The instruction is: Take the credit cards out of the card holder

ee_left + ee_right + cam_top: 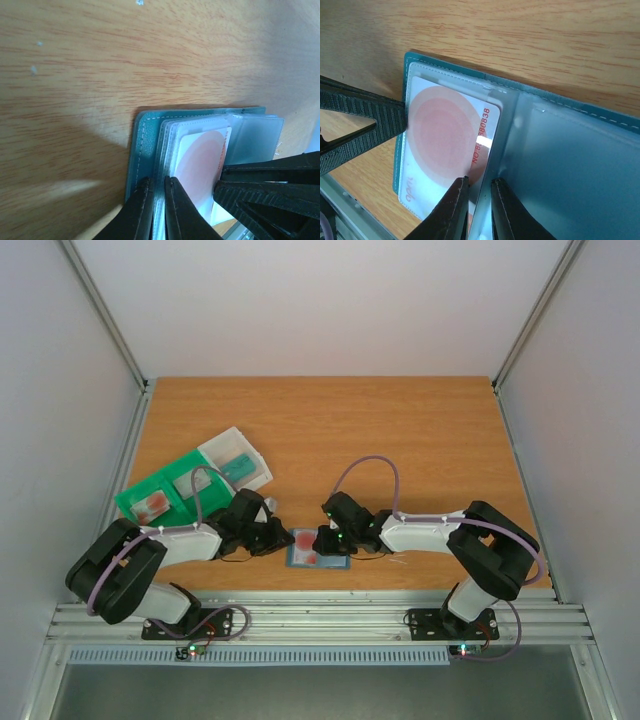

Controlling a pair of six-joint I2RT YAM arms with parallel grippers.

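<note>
Two stitched teal leaves of the card holder [318,552] lie open on the wood-grain table [420,430], near its front edge. The left gripper [157,184] pinches the glossy clear sleeves' edge; the right gripper [479,184] is closing on a sleeve beside a white credit card [445,145] with a round red mark.

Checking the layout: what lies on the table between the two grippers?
The open teal folding card holder, with a white, red-marked plastic card inside; seen in the top view.
</note>
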